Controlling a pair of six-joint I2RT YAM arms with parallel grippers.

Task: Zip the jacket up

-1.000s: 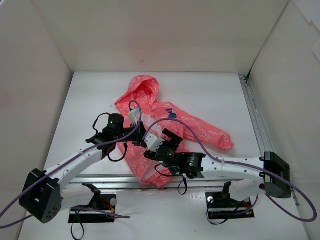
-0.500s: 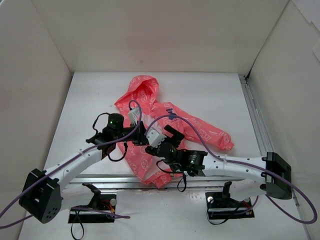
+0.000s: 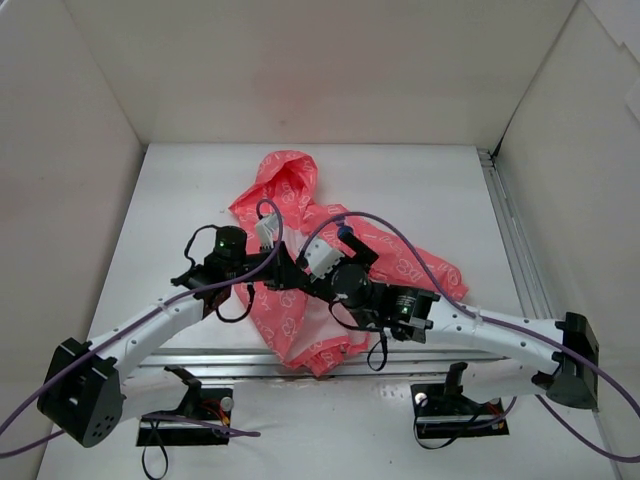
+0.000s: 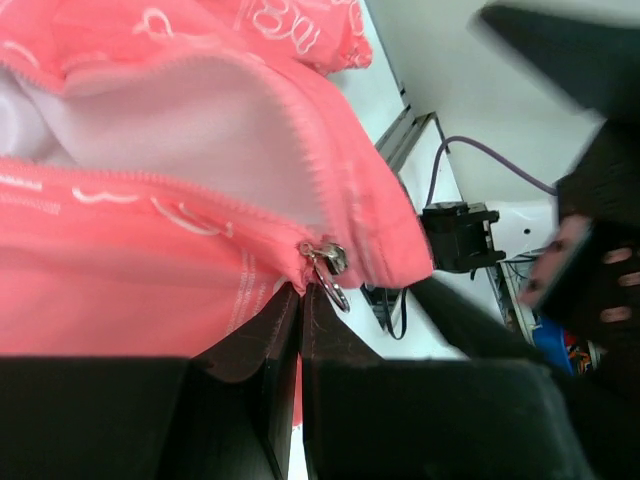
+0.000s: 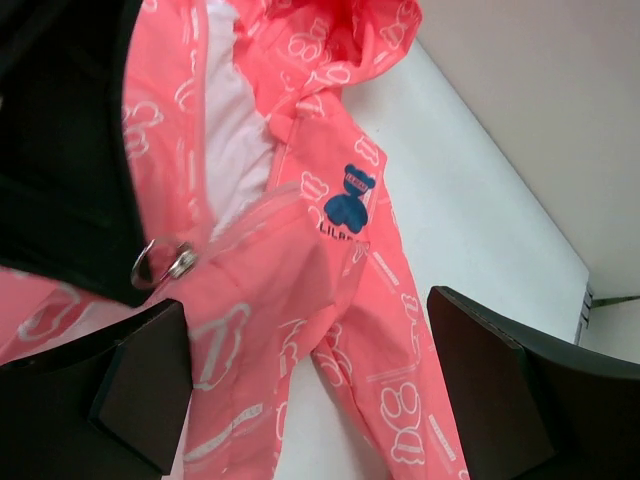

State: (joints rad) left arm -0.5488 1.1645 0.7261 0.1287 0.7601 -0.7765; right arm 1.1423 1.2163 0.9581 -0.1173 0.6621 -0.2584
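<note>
The coral-pink jacket (image 3: 300, 300) lies in the middle of the table with its hood (image 3: 287, 176) at the far end and a sleeve (image 3: 420, 265) stretched to the right. Its front is open, showing white lining (image 4: 190, 130). My left gripper (image 3: 284, 272) is shut on the jacket's zipper edge just below the metal slider (image 4: 326, 256) with its pull ring (image 4: 300, 292). My right gripper (image 5: 310, 390) is open and empty above the jacket's chest, near the blue bear emblem (image 5: 350, 195). The slider (image 5: 165, 262) sits beside its left finger (image 5: 130, 385).
White walls enclose the table on three sides. A metal rail (image 3: 510, 235) runs along the right edge and another along the near edge (image 3: 230, 358). Purple cables (image 3: 400, 235) arc over both arms. The left gripper's black body (image 5: 70, 150) fills the upper left of the right wrist view.
My right gripper has moved away from the near edge, up over the jacket's chest. My left gripper has held still, clamped at the slider.
</note>
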